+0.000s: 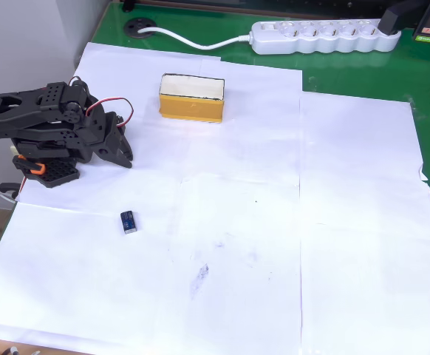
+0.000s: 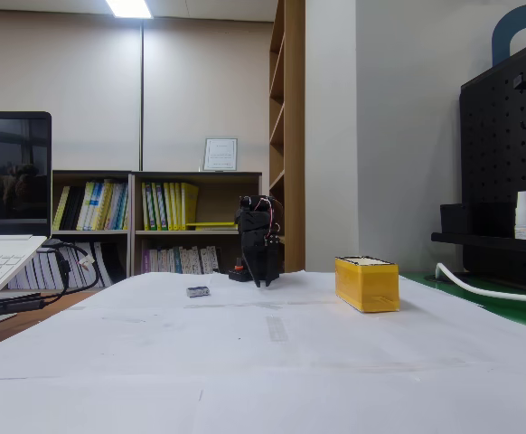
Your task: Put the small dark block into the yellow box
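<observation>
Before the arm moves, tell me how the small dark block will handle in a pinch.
The small dark block looks rigid and very light, being tiny beside the yellow box. Lying flat on the paper, it probably won't roll, but may skid if nudged.

Small dark block [image 1: 128, 222] lies apart from yellow box [image 1: 191, 97]
</observation>
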Controlling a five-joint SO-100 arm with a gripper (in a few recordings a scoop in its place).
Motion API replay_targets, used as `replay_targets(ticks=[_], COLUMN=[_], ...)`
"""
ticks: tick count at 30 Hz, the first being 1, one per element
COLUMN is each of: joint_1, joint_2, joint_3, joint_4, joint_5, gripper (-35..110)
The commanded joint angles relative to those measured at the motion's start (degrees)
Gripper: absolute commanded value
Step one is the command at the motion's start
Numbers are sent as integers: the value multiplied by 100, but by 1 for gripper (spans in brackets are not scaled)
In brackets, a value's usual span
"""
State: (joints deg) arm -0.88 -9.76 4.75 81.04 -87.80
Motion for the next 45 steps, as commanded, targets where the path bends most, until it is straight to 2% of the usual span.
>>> replay_targets(ticks=[1, 41, 45], joint_1=[-18, -9, -26], joint_2=[-97, -97, 352], joint_3=[123, 123, 158], joint_4=[510, 510, 123], joint_5=[-44, -44, 62], gripper=[0, 1, 0])
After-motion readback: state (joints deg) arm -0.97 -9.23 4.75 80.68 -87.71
